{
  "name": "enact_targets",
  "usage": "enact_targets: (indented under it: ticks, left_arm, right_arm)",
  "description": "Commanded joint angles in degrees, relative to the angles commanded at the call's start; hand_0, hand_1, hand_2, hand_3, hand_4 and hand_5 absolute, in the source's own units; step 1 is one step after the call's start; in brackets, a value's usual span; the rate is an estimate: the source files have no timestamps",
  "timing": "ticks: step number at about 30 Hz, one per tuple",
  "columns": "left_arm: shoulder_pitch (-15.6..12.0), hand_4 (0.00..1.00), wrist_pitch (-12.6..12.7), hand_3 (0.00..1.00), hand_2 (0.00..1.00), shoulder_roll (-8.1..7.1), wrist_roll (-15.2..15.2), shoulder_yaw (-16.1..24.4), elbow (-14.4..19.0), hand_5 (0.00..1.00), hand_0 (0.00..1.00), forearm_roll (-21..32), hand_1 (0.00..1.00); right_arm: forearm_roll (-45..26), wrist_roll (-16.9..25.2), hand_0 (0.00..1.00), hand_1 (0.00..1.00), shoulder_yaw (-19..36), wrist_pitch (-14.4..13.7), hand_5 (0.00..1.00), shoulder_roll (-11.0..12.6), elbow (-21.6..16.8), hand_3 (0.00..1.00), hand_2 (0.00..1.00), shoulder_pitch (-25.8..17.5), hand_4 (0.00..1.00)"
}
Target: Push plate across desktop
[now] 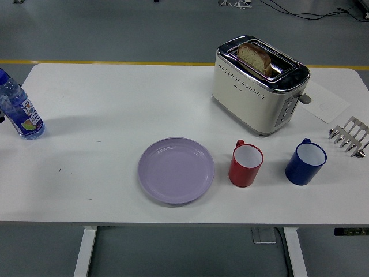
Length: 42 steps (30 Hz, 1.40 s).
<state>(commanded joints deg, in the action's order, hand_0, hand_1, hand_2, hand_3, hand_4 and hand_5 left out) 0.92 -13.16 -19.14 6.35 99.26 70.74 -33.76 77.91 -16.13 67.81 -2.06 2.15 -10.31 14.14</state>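
A lilac plate point(176, 169) lies flat on the white table point(115, 104), a little left of centre and close to the near edge. Nothing touches it. Neither of my hands shows in the head view. No person stands at the far side.
A red mug point(246, 164) stands just right of the plate and a blue mug point(305, 161) further right. A cream toaster point(258, 84) with bread in one slot sits behind them. A metal toast rack point(350, 135) is at the right edge, a water bottle point(17, 108) at the left edge.
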Motion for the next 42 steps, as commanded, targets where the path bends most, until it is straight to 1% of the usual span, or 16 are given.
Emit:
enact_targets:
  ticks: [2, 4, 5, 7, 8, 13, 18, 25, 29, 31, 39, 42]
  left_arm:
    - [0.00, 0.500, -1.64, 0.619, 0.672, -0.06, -2.54, 0.14, -0.22, 0.998, 0.704, 1.72, 0.697]
    - [0.07, 0.500, -4.82, 0.619, 0.672, -0.08, -7.11, 0.42, -1.14, 0.998, 0.704, 6.25, 0.697]
    - [0.09, 0.500, -5.42, 0.619, 0.672, -0.08, -8.90, 0.45, -1.32, 0.998, 0.704, 7.71, 0.697]
    - [0.22, 0.502, -6.80, 0.628, 0.674, 0.00, -11.42, 0.31, -1.89, 0.998, 0.699, 10.46, 0.701]
    - [0.29, 0.502, -7.11, 0.628, 0.674, 0.03, -11.81, 0.19, -2.06, 0.998, 0.699, 11.37, 0.701]
    - [0.64, 0.498, -7.76, 0.630, 0.676, 0.16, -12.70, -0.23, -2.83, 0.998, 0.691, 13.09, 0.701]
    - [0.75, 0.503, -7.84, 0.636, 0.680, 0.57, -12.71, -0.32, -3.38, 0.998, 0.687, 13.53, 0.704]
    - [1.45, 0.506, -7.92, 0.637, 0.680, 0.57, -12.57, -0.58, -3.98, 0.998, 0.686, 13.90, 0.703]
    - [1.73, 0.506, -7.76, 0.637, 0.680, 0.67, -12.38, -0.79, -4.40, 0.998, 0.686, 14.05, 0.703]
    - [1.86, 0.523, -7.59, 0.643, 0.681, 0.79, -12.23, -1.02, -4.74, 0.998, 0.686, 14.14, 0.703]
    - [1.47, 0.529, -7.26, 0.644, 0.682, 1.02, -12.07, -1.44, -5.64, 0.998, 0.688, 13.92, 0.703]
    - [1.51, 0.529, -6.22, 0.645, 0.674, 1.15, -11.77, -1.83, -6.45, 0.998, 0.677, 14.32, 0.688]
  right_arm:
    - [-0.06, 0.01, 0.632, 0.614, -0.02, -0.03, 0.157, 0.01, 0.00, 0.576, 0.646, 0.03, 0.353]
    - [-0.09, -0.02, 0.632, 0.614, -0.05, -0.06, 0.157, 0.01, 0.00, 0.576, 0.646, 0.11, 0.353]
    - [-0.08, -0.03, 0.632, 0.614, -0.05, -0.06, 0.157, 0.01, 0.00, 0.576, 0.646, 0.13, 0.353]
    - [0.02, -0.05, 0.632, 0.613, 0.03, -0.06, 0.157, 0.01, 0.00, 0.576, 0.646, 0.14, 0.353]
    - [0.04, -0.05, 0.632, 0.613, 0.03, -0.06, 0.157, 0.02, 0.00, 0.576, 0.646, 0.14, 0.353]
    - [0.30, -0.05, 0.632, 0.613, 0.21, -0.05, 0.155, 0.06, 0.00, 0.576, 0.648, 0.17, 0.353]
    - [0.30, -0.07, 0.632, 0.613, 0.22, -0.05, 0.155, 0.10, 0.00, 0.576, 0.648, 0.14, 0.354]
    - [0.17, -0.19, 0.632, 0.614, 0.14, 0.08, 0.154, 0.14, 0.00, 0.576, 0.649, 0.16, 0.354]
    - [-0.16, -0.19, 0.632, 0.614, 0.01, 0.07, 0.154, 0.14, 0.00, 0.576, 0.649, 0.09, 0.354]
    - [-0.61, -0.16, 0.632, 0.614, -0.26, 0.03, 0.153, 0.13, 0.00, 0.576, 0.649, 0.06, 0.355]
    - [-0.94, -0.15, 0.632, 0.615, -0.49, 0.06, 0.152, 0.12, 0.00, 0.576, 0.648, -0.30, 0.355]
    - [-0.76, -0.22, 0.633, 0.615, -0.41, 0.13, 0.152, 0.11, 0.00, 0.576, 0.648, -0.40, 0.355]
